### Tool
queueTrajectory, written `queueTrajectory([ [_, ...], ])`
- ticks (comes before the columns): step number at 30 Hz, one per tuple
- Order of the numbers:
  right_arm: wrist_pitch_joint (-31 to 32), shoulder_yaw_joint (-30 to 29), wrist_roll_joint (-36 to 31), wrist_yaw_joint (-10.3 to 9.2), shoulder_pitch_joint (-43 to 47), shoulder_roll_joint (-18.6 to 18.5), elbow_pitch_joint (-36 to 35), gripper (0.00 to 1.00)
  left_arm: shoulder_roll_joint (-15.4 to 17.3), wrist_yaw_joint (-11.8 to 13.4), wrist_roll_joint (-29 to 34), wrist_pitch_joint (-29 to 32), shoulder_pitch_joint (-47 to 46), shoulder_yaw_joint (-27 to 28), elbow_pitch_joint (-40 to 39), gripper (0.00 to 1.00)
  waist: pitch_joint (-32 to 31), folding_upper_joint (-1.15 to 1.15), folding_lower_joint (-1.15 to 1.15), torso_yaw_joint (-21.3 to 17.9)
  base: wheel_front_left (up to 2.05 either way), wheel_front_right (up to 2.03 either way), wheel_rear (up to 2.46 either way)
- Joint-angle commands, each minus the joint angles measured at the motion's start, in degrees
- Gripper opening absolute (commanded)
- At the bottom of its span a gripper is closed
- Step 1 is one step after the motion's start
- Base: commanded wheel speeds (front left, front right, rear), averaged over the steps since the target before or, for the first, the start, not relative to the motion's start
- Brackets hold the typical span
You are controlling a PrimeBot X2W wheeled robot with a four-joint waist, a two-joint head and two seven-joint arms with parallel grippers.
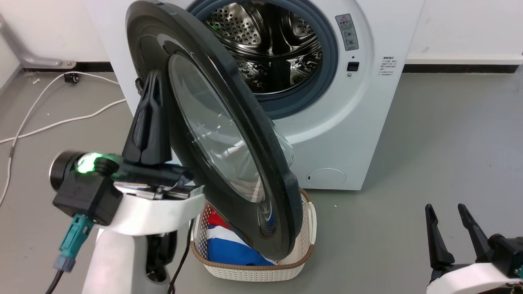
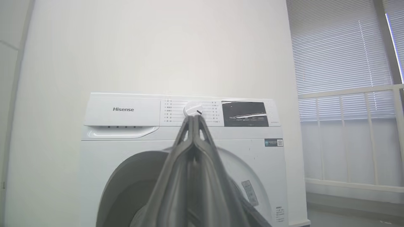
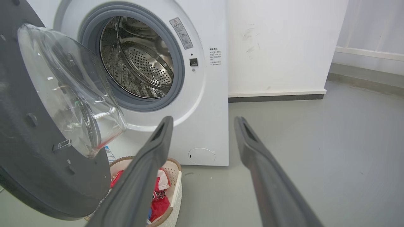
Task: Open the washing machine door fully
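Currently left gripper (image 1: 154, 75) closed beside washing machine door (image 1: 208, 126), right gripper (image 1: 445, 209) spread

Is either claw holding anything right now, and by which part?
Nothing is held. The left gripper is shut and empty beside the outer face of the washing machine door; whether it touches the door cannot be told. The right gripper is open and empty.

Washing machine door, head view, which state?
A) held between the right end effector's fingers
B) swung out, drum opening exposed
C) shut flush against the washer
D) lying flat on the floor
B: the washing machine door stands angled away from the washer, and the steel drum shows open behind it.
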Motion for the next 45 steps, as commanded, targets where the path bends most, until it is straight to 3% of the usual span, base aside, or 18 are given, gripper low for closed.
queueTrajectory([
  [1, 0.0, 0.0, -0.2, -0.02, -0.3, 0.2, -0.1, 1.00, -0.1, 0.4, -0.7, -0.1, -1.6, -2.3, -3.1, 0.00, 0.1, 0.00, 0.00, 0.2, 0.00, 0.00, 0.00],
  [5, 0.1, 0.0, -0.3, -0.02, 0.0, 0.2, -0.1, 1.00, -0.2, 0.4, -1.8, 1.0, -2.9, -6.5, -6.8, 0.00, 0.1, 0.00, 0.00, 0.2, 0.00, 0.00, 0.00],
  [12, 0.3, 0.0, -0.3, -0.02, 0.4, 0.2, -0.1, 1.00, -0.2, 0.2, -6.7, 4.3, -3.9, -20.3, -9.6, 0.00, 0.2, 0.00, 0.00, 0.1, 0.00, 0.00, 0.00],
  [19, 0.6, 0.1, -0.3, -0.02, 0.1, 0.2, -0.2, 1.00, -0.2, -0.7, -10.0, 9.0, -2.0, -34.5, -5.1, 0.00, 0.6, 0.00, 0.00, 0.0, 0.00, 0.00, 0.00],
  [24, 1.1, -0.1, -1.4, -0.02, -0.2, 0.2, -0.5, 1.00, 0.0, -1.0, -10.9, 13.1, 0.7, -40.1, 0.7, 0.00, 0.9, 0.00, 0.00, -0.3, 0.00, 0.00, 0.00],
  [31, 1.4, -0.3, -1.1, -0.02, -0.8, 0.2, -0.4, 1.00, 1.0, 0.3, -11.4, 15.4, 3.5, -41.9, 10.2, 0.00, 1.4, 0.00, 0.00, -0.7, 0.00, 0.00, 0.00],
  [45, 0.8, -0.1, -0.1, -0.02, -1.4, 0.2, 1.2, 1.00, 1.2, 5.9, -12.3, 9.0, -0.4, -34.2, 24.2, 0.00, 2.0, 0.00, 0.00, -1.4, 0.00, 0.00, 0.00],
])
